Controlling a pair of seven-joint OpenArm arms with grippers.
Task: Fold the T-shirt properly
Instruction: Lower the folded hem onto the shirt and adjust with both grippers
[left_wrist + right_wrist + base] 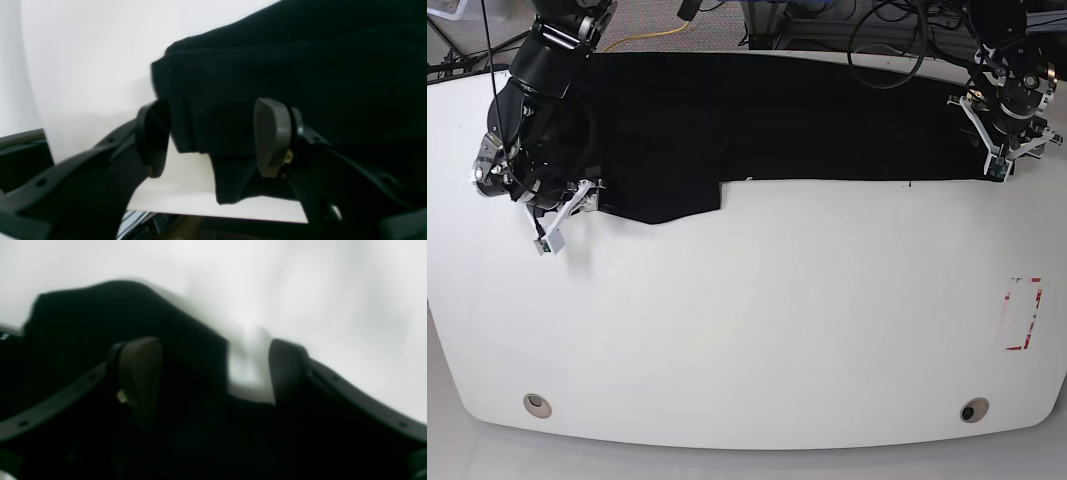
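Both end effectors (pixel 210 136) (pixel 213 373) — jaws apart

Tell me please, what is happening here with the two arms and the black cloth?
A two-armed robot is folding a large black cloth T-shirt, which lies as a long band along the far edge of the white table. The left gripper is at one end of the band, its fingers apart with a fold of cloth between them. The right gripper is at the other end, also spread around the fabric edge. Neither appears clamped shut, and the print is not visible.
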